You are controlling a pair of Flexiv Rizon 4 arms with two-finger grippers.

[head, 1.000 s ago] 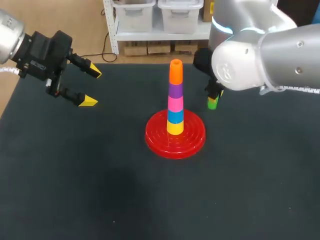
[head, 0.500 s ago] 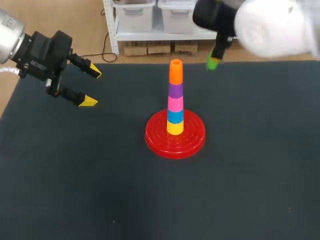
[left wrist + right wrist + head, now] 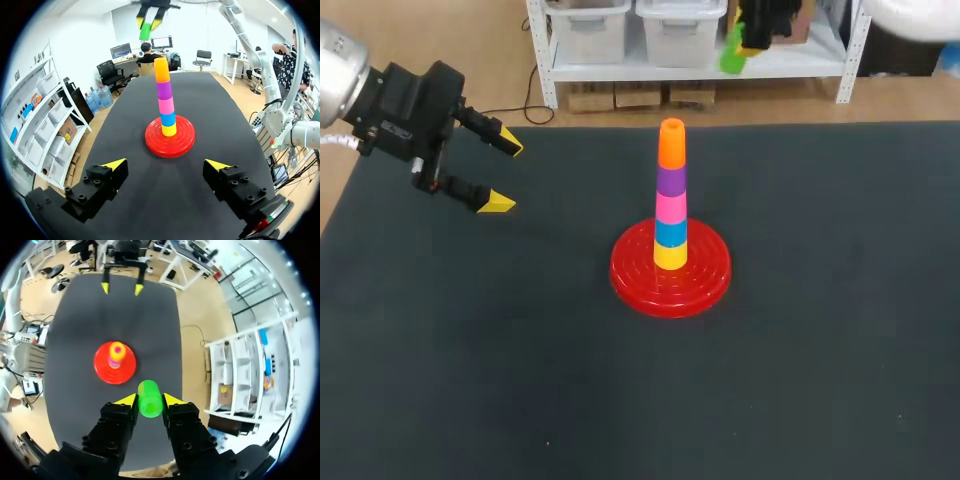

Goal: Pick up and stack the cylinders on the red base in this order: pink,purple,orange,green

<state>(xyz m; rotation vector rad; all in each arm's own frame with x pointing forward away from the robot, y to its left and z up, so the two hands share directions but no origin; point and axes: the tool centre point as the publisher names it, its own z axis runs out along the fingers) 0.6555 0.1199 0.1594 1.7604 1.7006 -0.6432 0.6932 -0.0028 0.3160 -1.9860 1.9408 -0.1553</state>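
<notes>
Red base is set near the middle of the bench, with a tapering stack seated on it. From the bottom up, the stack is made of yellow cylinder, blue cylinder, pink cylinder, purple cylinder and orange cylinder on top. Each one is seated on the one below and the stack is upright.

Green cylinder is gripped between both yellow tips of the right tool. It is held high above the bench toward its far edge, well apart from the stack. In the right wrist view the red base is seen ahead of the gripped cylinder.

Left tool is held over the far left corner of the bench. Its fingers are spread wide and nothing is held between them. In the left wrist view the stack is seen straight ahead, between the spread tips
</notes>
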